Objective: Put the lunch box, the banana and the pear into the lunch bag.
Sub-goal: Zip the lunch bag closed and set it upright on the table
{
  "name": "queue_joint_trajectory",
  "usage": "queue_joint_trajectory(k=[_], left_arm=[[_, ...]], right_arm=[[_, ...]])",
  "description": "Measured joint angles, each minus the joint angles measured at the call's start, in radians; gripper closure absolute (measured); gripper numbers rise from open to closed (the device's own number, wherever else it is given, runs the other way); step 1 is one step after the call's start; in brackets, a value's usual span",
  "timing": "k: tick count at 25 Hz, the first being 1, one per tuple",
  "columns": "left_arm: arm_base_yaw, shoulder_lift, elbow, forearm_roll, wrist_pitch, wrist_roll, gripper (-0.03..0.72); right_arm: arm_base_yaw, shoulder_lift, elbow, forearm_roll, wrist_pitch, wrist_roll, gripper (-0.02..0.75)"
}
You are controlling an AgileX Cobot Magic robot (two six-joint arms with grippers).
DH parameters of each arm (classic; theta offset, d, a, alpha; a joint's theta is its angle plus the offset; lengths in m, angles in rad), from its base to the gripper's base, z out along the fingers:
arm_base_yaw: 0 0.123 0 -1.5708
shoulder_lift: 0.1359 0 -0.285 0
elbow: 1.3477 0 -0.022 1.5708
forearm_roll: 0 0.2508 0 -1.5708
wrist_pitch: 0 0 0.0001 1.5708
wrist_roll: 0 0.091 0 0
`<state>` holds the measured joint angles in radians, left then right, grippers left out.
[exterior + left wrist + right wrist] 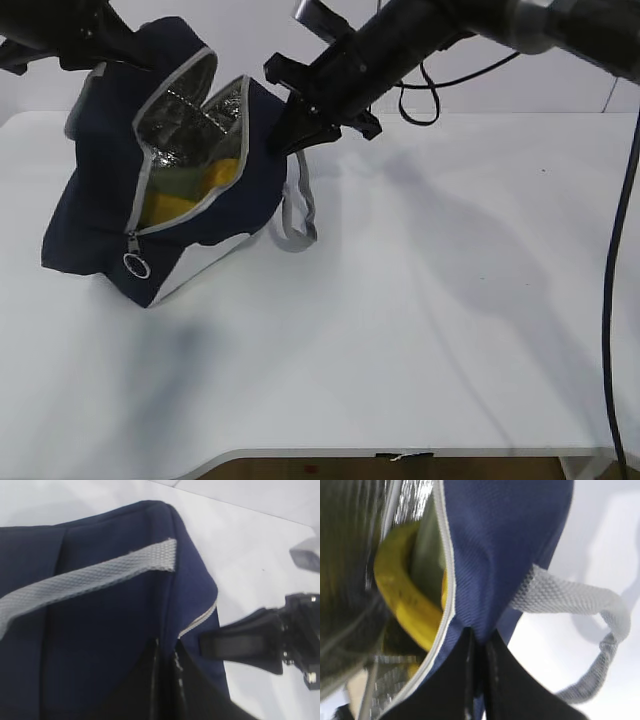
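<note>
Exterior view: a navy bag (95, 215) sits on a white table (430, 330) at the left of the frame, tipped so its unzipped mouth faces the camera. Silver lining shows inside, with yellow and a patch of green low in the opening. Nothing else of the task lies on the table, so packing looks done or nearly so. The left gripper (100, 62) comes in at the upper left and meets the bag's far top edge. The right gripper (288, 132) reaches down from the upper right to the near top edge, just above a grey handle (300, 215) that hangs loose.

Left wrist view: the left gripper's (165, 652) dark fingers, at the lower middle, are pressed together on a fold of navy fabric. A grey handle strap (85, 582) crosses the upper left. The right gripper (240, 642) shows at the right edge, against the zipper trim.

Right wrist view: the right gripper's (479, 640) fingers, at the bottom centre, are pinched tight on the bag's (505, 545) blue wall. At the left, inside the mouth, the banana (402, 597) curves against the lining, with a pale green surface, probably the lunch box (427, 560), beside it. The pear cannot be picked out for certain. Zipping the bag, if wanted, is not yet done.
</note>
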<state>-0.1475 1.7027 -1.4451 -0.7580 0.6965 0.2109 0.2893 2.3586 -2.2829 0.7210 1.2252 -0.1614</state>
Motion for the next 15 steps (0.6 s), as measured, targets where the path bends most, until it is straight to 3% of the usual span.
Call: queue_joint_trajectory(k=[7,15], left_arm=[[-0.072,-0.006,0.0,-0.096,-0.001,0.07,0.694],[-0.178,-0.008,0.0,-0.161,-0.09,0.077,0.694]], right_arm=[[0.002,-0.034,-0.149,-0.171,0.04,0.085,0.726],[0.002,-0.197,-0.099,-0.349,0.059,0.112,0.727]])
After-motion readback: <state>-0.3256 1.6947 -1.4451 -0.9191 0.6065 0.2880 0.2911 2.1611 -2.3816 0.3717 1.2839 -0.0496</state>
